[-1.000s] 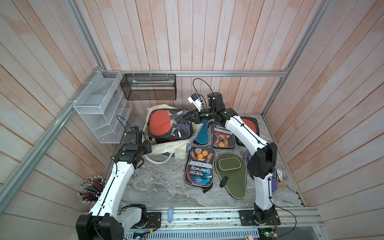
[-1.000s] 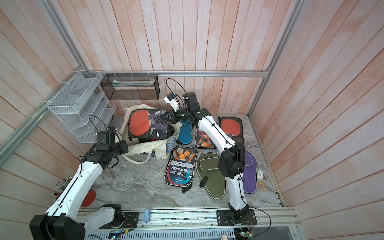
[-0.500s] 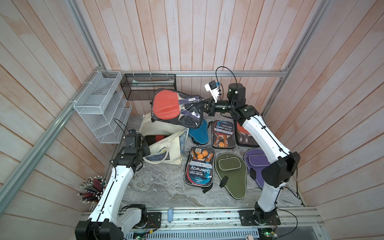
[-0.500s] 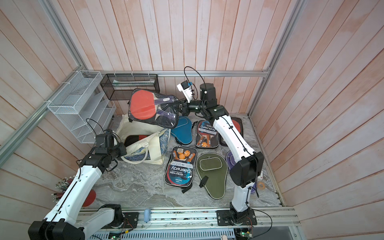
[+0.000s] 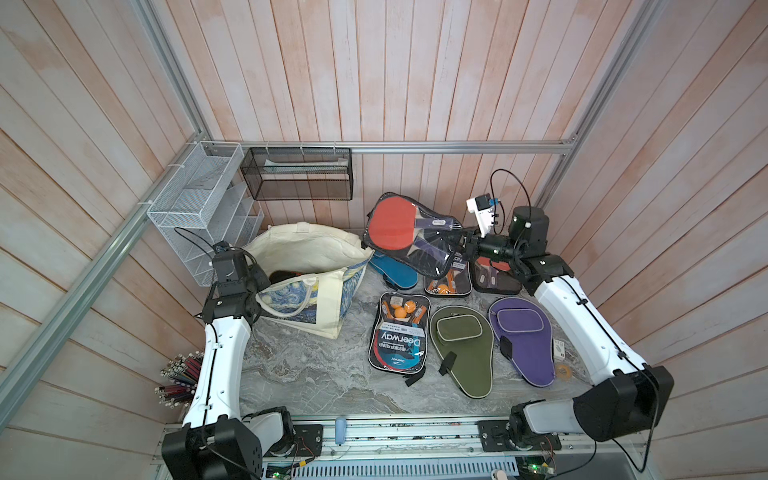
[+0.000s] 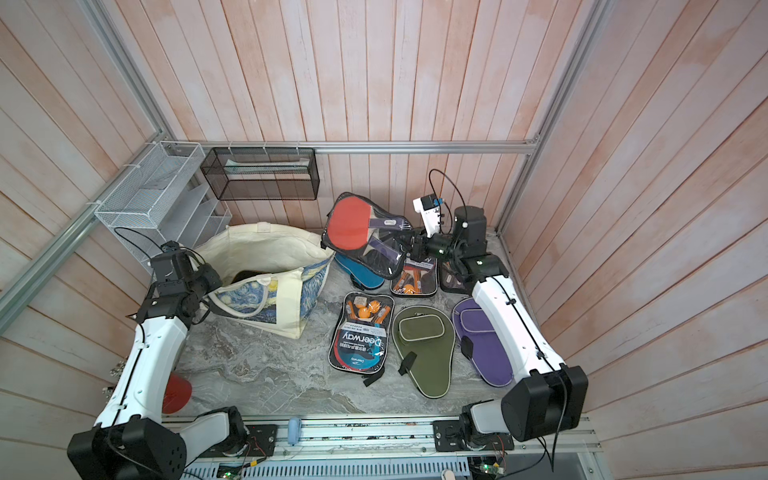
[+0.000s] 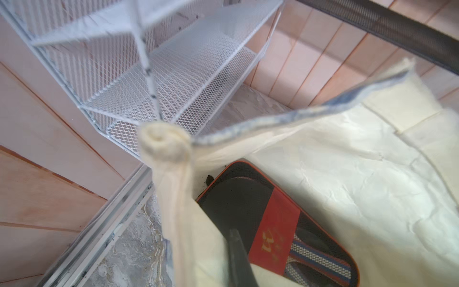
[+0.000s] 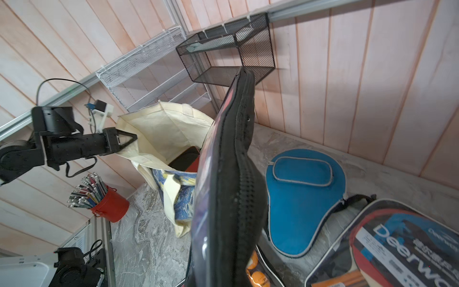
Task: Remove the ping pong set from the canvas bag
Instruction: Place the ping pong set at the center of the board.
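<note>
Right gripper [image 5: 460, 246]: clenched on ping pong set [image 5: 409, 232], aloft (clear of the mouth).
Ping pong set: just right of canvas bag [image 5: 307, 249], far side.
Left gripper [image 8: 129, 140]: pinching the canvas bag's left rim.

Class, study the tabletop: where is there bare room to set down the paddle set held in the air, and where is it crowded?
Free: the near marble strip bordered by the bag, the Deerway set and the front rail. Crowded: the right half, where the blue cover, green cover, purple cover and back sets lie close together.
</note>
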`<state>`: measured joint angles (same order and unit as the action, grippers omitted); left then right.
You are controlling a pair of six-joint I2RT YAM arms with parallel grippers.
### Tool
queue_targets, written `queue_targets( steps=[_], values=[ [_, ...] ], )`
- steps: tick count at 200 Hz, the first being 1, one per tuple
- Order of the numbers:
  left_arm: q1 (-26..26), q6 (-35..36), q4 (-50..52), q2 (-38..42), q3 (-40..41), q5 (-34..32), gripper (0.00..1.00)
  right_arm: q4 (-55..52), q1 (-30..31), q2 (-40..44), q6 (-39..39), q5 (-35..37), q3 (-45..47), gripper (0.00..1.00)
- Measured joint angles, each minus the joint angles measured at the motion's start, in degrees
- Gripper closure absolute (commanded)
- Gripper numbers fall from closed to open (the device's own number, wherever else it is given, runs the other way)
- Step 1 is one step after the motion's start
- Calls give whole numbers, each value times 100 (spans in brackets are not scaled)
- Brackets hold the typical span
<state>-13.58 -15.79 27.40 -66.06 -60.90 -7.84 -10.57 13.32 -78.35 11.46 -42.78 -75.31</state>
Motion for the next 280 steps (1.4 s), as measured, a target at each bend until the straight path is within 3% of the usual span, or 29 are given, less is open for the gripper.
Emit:
queue_targets(
  steps=[40, 75, 139, 171, 224, 276, 280],
  values=[
    [-229, 26, 52, 396, 26, -87, 100, 221, -87, 59, 343, 570, 529, 100],
    [-229, 55, 240, 957, 275, -94, 100, 789, 142, -612, 557, 726, 485, 100],
    [-267, 63, 570, 1591, 728, -17, 100, 1217, 1427, -3077, 761, 1029, -837, 100],
    [-271, 63, 625, 1609, 752, -2, 100, 1596, 1781, -4006, 1051, 1239, -1451, 100],
    [-282, 59, 597, 1593, 752, 149, 100, 2402, 2190, -5049, 1731, 1821, -2208, 100],
    [-282, 55, 560, 1593, 763, 337, 100, 3226, 2551, -5646, 2538, 2079, -2216, 100],
    [-282, 55, 560, 1593, 767, 356, 100, 3265, 2557, -5646, 2570, 2094, -2168, 97]
  ],
)
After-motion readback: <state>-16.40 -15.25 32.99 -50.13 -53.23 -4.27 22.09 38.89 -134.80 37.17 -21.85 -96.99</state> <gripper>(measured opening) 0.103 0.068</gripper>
